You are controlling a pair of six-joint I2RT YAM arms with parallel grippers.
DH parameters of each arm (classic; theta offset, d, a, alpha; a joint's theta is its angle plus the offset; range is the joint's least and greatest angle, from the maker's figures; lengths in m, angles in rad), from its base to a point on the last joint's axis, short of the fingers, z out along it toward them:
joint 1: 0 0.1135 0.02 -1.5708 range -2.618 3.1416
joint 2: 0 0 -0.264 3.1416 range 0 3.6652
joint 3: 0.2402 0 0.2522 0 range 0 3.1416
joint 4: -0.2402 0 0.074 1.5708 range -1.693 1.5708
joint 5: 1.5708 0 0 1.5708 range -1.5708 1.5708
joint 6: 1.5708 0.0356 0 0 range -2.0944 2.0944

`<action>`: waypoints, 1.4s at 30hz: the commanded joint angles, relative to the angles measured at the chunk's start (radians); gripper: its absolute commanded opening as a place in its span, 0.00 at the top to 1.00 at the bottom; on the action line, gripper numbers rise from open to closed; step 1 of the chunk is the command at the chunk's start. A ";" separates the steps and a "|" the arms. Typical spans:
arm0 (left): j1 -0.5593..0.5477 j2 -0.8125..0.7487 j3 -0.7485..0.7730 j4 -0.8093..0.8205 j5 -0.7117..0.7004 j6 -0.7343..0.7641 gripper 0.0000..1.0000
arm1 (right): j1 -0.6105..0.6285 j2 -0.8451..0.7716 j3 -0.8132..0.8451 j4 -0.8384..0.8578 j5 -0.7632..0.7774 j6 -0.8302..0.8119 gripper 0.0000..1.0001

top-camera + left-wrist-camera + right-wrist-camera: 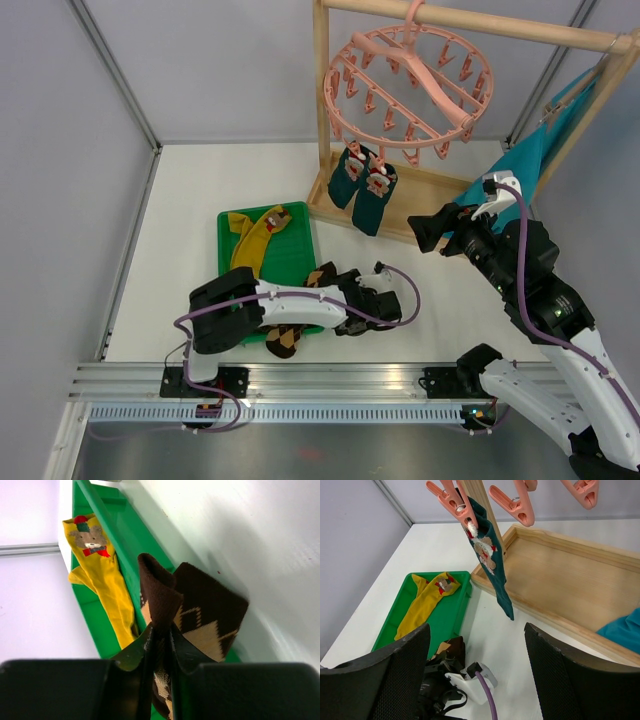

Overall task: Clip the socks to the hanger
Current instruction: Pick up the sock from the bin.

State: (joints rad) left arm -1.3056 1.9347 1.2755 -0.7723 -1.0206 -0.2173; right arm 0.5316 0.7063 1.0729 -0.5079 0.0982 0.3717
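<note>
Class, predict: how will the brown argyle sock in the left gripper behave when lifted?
Probably floppy: the brown argyle sock folds over itself at the left gripper. Likely to dangle limp, like the teal socks clipped to the hanger.

The green tray (295, 255) is glossy, smooth plastic. Inside it, the yellow sock (258, 232) is soft, matt knit cloth. At the tray's edge, the argyle sock (210, 615) looks thicker (with a ribbed brown cuff). Behind the tray, the hanger (332, 100) is smooth pink plastic, on a rack (322, 150) of pale, matt wood.
</note>
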 commanded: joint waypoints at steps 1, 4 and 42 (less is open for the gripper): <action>0.009 -0.078 -0.005 -0.001 -0.032 0.004 0.81 | -0.004 0.001 0.005 0.037 -0.017 0.016 0.18; 0.020 -0.106 -0.011 -0.004 -0.027 0.002 0.92 | -0.004 0.009 0.009 0.039 -0.017 0.016 0.18; 0.239 -0.677 0.035 0.600 1.171 0.125 0.98 | -0.004 0.401 0.631 -0.294 0.159 -0.146 0.18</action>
State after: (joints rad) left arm -1.0943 1.2289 1.3087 -0.3309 -0.0021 -0.0803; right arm 0.5316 1.0966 1.6714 -0.7277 0.2035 0.2672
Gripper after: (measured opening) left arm 0.052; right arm 0.826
